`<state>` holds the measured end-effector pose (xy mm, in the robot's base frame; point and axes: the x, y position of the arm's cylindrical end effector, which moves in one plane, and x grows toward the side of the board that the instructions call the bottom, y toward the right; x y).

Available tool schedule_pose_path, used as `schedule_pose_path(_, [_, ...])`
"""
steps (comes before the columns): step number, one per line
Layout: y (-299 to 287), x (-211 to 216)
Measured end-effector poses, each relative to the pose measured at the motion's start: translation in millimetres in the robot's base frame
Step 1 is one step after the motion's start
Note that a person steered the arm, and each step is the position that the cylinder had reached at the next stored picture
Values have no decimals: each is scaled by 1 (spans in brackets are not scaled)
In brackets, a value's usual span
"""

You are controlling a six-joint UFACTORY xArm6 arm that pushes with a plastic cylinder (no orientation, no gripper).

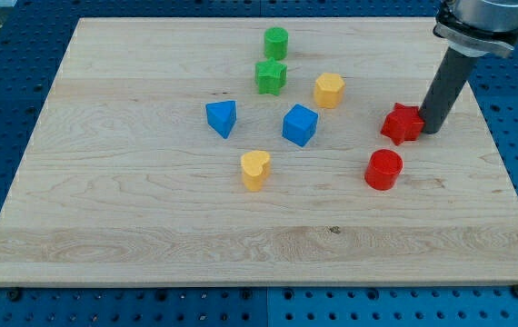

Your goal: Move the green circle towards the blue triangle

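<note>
The green circle [276, 43] stands near the view's top, at the middle of the wooden board [132, 209]. The blue triangle [222, 118] lies lower and to the left of it, with the green star [271, 76] between them, just below the circle. My tip [431, 130] is far to the view's right, touching or almost touching the right side of the red star [403, 123]. It is well away from the green circle and the blue triangle.
A blue cube [300, 124] sits right of the triangle. A yellow hexagon [329, 90] is right of the green star. A yellow heart [255, 169] lies below the triangle. A red circle [383, 169] is below the red star.
</note>
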<state>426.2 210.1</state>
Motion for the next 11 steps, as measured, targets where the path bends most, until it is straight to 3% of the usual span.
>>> schedule_pose_path(1, [0,-2])
schedule_pose_path(3, [-2,-92])
schedule_pose_path(4, [-4,-104])
schedule_pose_path(6, [-93,-175])
schedule_pose_path(9, [-226,-181])
schedule_pose_path(11, [-238,-189])
